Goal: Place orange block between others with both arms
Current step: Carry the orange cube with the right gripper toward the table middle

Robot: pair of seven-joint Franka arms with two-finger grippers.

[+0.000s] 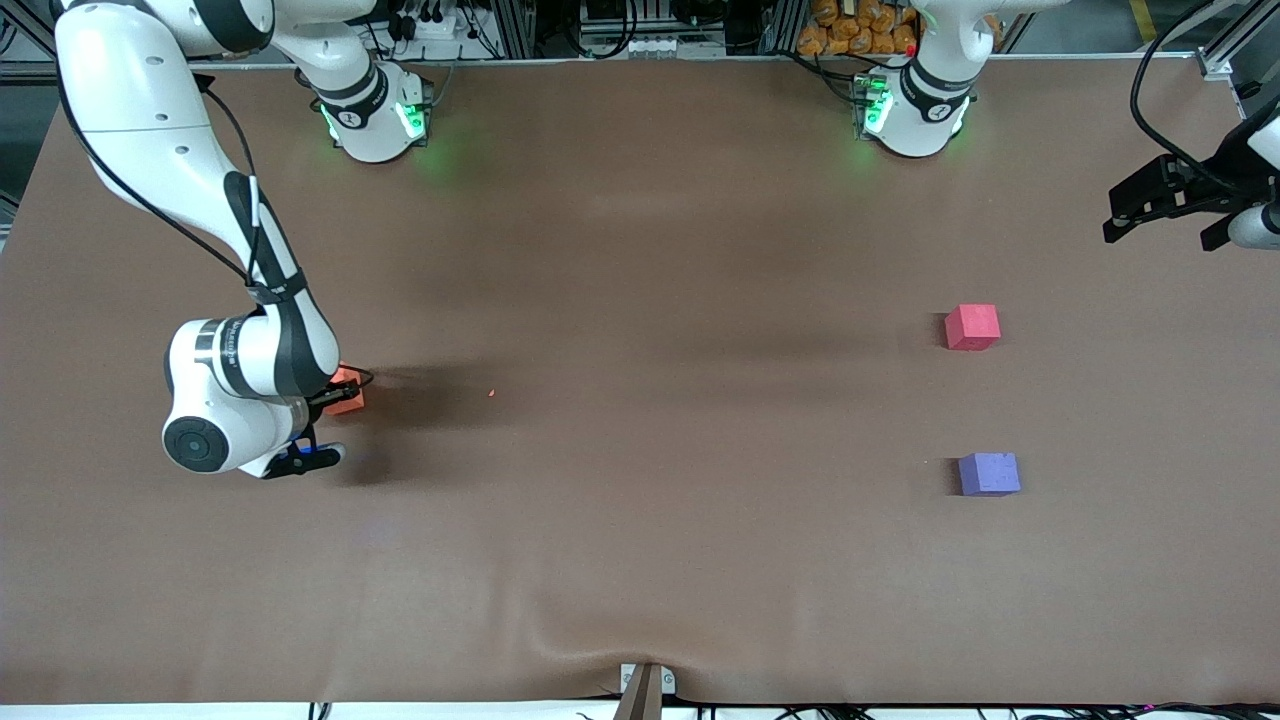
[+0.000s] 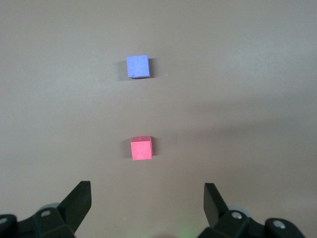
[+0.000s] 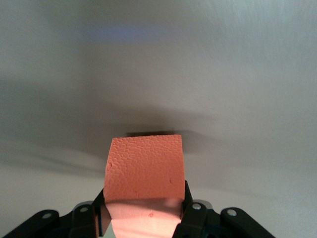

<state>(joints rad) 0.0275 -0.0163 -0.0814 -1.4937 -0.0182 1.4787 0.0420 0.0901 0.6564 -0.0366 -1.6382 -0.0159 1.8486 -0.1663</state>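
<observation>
Right gripper [image 3: 143, 218] clamped on small matte orange foam cube [image 3: 144, 167] at right arm's end of brown table [image 1: 640, 560], left gripper [image 2: 147, 201] waiting, fingers apart, above pinkish-red cube [image 1: 972, 327], purple-blue cube [image 1: 989, 474] at its 6 o'clock, no legible labels.

There are three small cubes in all: one orange block [image 1: 348, 391], one pinkish-red cube [image 1: 972, 327] and one purple-blue cube [image 1: 989, 474]. Two white robot arms are present, the right arm [image 1: 240, 300] and the left arm [image 1: 930, 90], so there are also two grippers, the right gripper [image 3: 143, 218] and the left gripper [image 2: 147, 208]. All of this is on one brown table [image 1: 640, 560].
</observation>
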